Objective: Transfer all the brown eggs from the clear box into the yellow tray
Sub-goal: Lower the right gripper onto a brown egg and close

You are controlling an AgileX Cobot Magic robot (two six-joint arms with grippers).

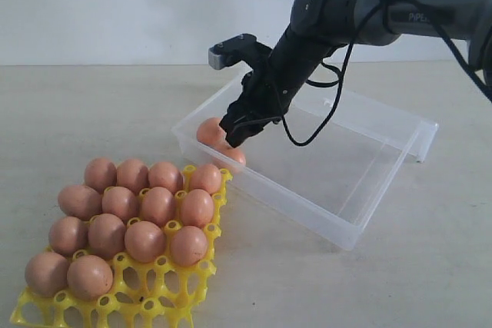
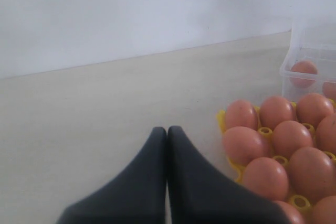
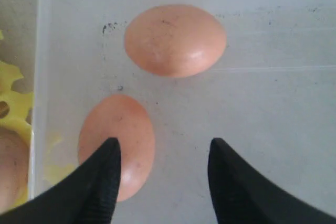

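Note:
Two brown eggs (image 3: 175, 40) (image 3: 123, 129) lie in the near-left corner of the clear box (image 1: 307, 205). My right gripper (image 3: 164, 145) hangs open just above them inside the box. One of its fingers (image 3: 105, 182) overlaps the nearer egg, and bare box floor shows between the jaws. From outside, the right gripper (image 1: 240, 130) hides part of these eggs (image 1: 207, 130). The yellow tray (image 1: 154, 301) sits in front of the box, with several brown eggs (image 1: 144, 240) in its cups. My left gripper (image 2: 167, 129) is shut and empty over bare table beside the tray (image 2: 223, 119).
The box's clear lid (image 1: 419, 140) hangs off its far right side. A black cable (image 1: 307, 132) loops down from the right arm into the box. The tray's front cups (image 1: 173, 289) stand empty. A pale wall (image 1: 115, 5) closes the back.

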